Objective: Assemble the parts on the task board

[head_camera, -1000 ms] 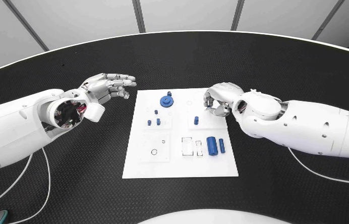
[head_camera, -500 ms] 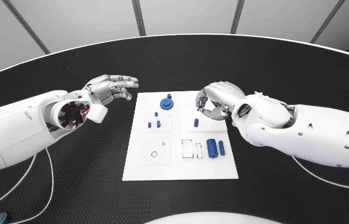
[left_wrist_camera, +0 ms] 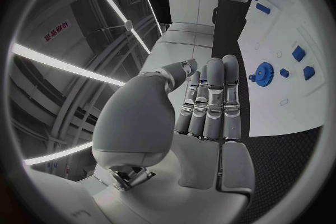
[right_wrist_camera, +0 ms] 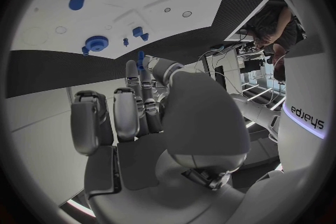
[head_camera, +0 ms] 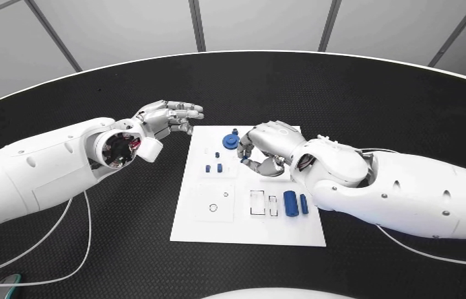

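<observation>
The right hand (head_camera: 264, 152) is hovering low over the middle of the board (head_camera: 204, 228), and in the right wrist view a small blue peg (right_wrist_camera: 140, 59) is showing pinched at its fingertips (right_wrist_camera: 133, 70), so a part is probably being carried to its seat. The next move likely calls for lining the peg upright over a hole before lowering. The left hand (head_camera: 167, 119) is hanging beside the board's edge, fingers loosely curled on nothing, the blue gear (head_camera: 231, 141) sitting just beyond the right fingertips.
</observation>
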Available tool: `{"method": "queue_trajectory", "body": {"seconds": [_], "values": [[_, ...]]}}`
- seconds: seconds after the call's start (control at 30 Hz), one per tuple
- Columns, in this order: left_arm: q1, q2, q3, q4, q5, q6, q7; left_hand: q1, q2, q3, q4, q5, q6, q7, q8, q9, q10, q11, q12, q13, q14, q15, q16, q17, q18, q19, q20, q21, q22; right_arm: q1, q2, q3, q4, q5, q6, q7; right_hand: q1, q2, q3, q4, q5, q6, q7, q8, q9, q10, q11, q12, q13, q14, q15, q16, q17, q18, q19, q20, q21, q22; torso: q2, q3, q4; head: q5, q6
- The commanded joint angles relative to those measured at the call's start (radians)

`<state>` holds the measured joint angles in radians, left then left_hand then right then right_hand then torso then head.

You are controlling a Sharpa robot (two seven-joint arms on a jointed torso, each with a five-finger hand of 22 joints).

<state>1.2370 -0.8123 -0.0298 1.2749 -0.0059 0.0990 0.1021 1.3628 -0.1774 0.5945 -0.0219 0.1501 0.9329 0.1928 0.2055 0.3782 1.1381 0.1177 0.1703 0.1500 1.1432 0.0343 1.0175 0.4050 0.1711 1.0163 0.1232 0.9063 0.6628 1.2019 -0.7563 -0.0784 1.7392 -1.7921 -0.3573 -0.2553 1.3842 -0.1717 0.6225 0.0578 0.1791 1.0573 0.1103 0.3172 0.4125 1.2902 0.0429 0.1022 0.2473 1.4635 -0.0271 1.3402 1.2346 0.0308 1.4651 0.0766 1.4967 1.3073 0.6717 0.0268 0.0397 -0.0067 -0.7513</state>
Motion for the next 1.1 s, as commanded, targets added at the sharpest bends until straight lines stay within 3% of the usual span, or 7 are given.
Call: {"method": "queue_trajectory", "body": {"seconds": [0.03, 0.13, 0.3, 0.43, 0.67, 0.9, 1.1], "values": [[0.0, 0.006, 0.0, -0.002, 0.0, -0.001, -0.001, -0.001, 0.011, -0.002, 0.001, -0.002, 0.0, 0.004, -0.004, -0.001, -0.009, 0.002, -0.004, -0.001, -0.004, 0.001, -0.004, -0.001, 0.014, -0.008, 0.0, -0.005, -0.001, -0.016, 0.027, -0.004, -0.015, -0.008, 0.003, 0.01, 0.005, 0.0, -0.003, -0.006, 0.006, 0.001, 0.007, 0.005, 0.002, 0.006, 0.001, 0.0, 0.001, 0.045, -0.006, 0.002, -0.001, -0.015, 0.082, -0.007, -0.001, 0.241, 0.003, -0.0003, 0.0001, 0.029, -0.007], [0.0, 0.015, 0.0, -0.004, 0.0, -0.002, -0.003, -0.001, 0.012, -0.003, 0.001, -0.001, -0.001, 0.004, -0.004, -0.002, -0.009, 0.002, -0.003, -0.001, -0.004, 0.001, -0.005, -0.001, 0.014, -0.008, 0.0, -0.006, -0.001, -0.034, 0.053, -0.008, -0.037, -0.012, 0.005, 0.021, 0.005, 0.0, -0.003, -0.006, 0.007, 0.001, 0.007, 0.005, 0.002, 0.006, 0.001, -0.001, 0.001, 0.045, -0.006, 0.001, -0.003, -0.015, 0.082, -0.007, -0.001, 0.241, 0.003, -0.0014, 0.0009, 0.049, -0.013], [0.0, 0.025, 0.0, -0.003, 0.0, 0.0, -0.004, 0.0, 0.014, -0.002, 0.001, -0.001, -0.001, 0.004, -0.004, -0.002, -0.009, 0.002, -0.003, -0.001, -0.005, 0.001, -0.005, -0.001, 0.014, -0.008, 0.0, -0.006, -0.002, -0.054, 0.079, -0.012, -0.059, -0.014, 0.012, 0.031, 0.005, -0.001, -0.003, -0.007, 0.008, 0.0, 0.008, 0.005, 0.002, 0.005, 0.002, -0.001, 0.001, 0.045, -0.006, 0.001, -0.003, -0.015, 0.081, -0.007, -0.004, 0.24, 0.002, -0.0009, 0.006, 0.067, -0.024], [0.0, 0.03, 0.0, -0.002, 0.0, 0.002, -0.005, 0.0, 0.014, -0.002, 0.001, -0.001, -0.001, 0.004, -0.004, -0.002, -0.009, 0.002, -0.003, -0.001, -0.005, 0.001, -0.005, -0.001, 0.014, -0.008, 0.0, -0.006, -0.002, -0.065, 0.095, -0.017, -0.077, -0.015, 0.02, 0.037, 0.005, -0.001, -0.003, -0.007, 0.009, 0.0, 0.008, 0.005, 0.002, 0.005, 0.002, -0.002, 0.001, 0.044, -0.006, 0.001, -0.003, -0.015, 0.081, -0.007, -0.004, 0.24, 0.002, -0.0017, 0.0059, 0.084, -0.031], [0.001, 0.034, 0.0, 0.002, 0.0, 0.002, -0.005, 0.0, 0.014, -0.002, 0.001, -0.001, -0.001, 0.004, -0.004, -0.002, -0.009, 0.002, -0.003, -0.001, -0.005, 0.001, -0.005, -0.001, 0.014, -0.008, 0.0, -0.006, -0.002, -0.077, 0.112, -0.022, -0.098, -0.016, 0.027, 0.042, 0.006, -0.001, -0.003, -0.009, 0.011, -0.001, 0.008, 0.004, 0.003, 0.005, 0.002, -0.003, 0.001, 0.044, -0.006, 0.0, -0.005, -0.014, 0.08, -0.007, -0.007, 0.239, 0.003, -0.0036, 0.0077, 0.096, -0.041], [0.001, 0.038, 0.0, 0.005, 0.0, 0.005, -0.006, 0.0, 0.014, -0.002, 0.001, -0.001, -0.001, 0.004, -0.004, -0.002, -0.009, 0.002, -0.003, -0.001, -0.005, 0.001, -0.005, -0.001, 0.014, -0.008, 0.0, -0.006, -0.002, -0.092, 0.129, -0.025, -0.116, -0.016, 0.033, 0.047, 0.006, -0.001, -0.003, -0.009, 0.011, -0.002, 0.009, 0.004, 0.003, 0.004, 0.002, -0.003, 0.001, 0.044, -0.006, 0.0, -0.005, -0.014, 0.08, -0.007, -0.007, 0.24, 0.002, -0.0017, 0.0064, 0.115, -0.051], [0.001, 0.037, 0.001, 0.007, 0.0, 0.005, -0.006, 0.0, 0.014, -0.002, 0.001, -0.001, -0.001, 0.004, -0.004, -0.002, -0.009, 0.002, -0.003, -0.001, -0.005, 0.001, -0.005, -0.001, 0.014, -0.008, 0.0, -0.006, -0.002, -0.098, 0.135, -0.026, -0.126, -0.016, 0.041, 0.049, 0.007, 0.0, -0.002, -0.011, 0.013, -0.003, 0.009, 0.004, 0.003, 0.004, 0.003, -0.004, 0.001, 0.044, -0.005, 0.0, -0.005, -0.014, 0.08, -0.007, -0.008, 0.239, 0.002, -0.0019, 0.0039, 0.12, -0.055]]}}
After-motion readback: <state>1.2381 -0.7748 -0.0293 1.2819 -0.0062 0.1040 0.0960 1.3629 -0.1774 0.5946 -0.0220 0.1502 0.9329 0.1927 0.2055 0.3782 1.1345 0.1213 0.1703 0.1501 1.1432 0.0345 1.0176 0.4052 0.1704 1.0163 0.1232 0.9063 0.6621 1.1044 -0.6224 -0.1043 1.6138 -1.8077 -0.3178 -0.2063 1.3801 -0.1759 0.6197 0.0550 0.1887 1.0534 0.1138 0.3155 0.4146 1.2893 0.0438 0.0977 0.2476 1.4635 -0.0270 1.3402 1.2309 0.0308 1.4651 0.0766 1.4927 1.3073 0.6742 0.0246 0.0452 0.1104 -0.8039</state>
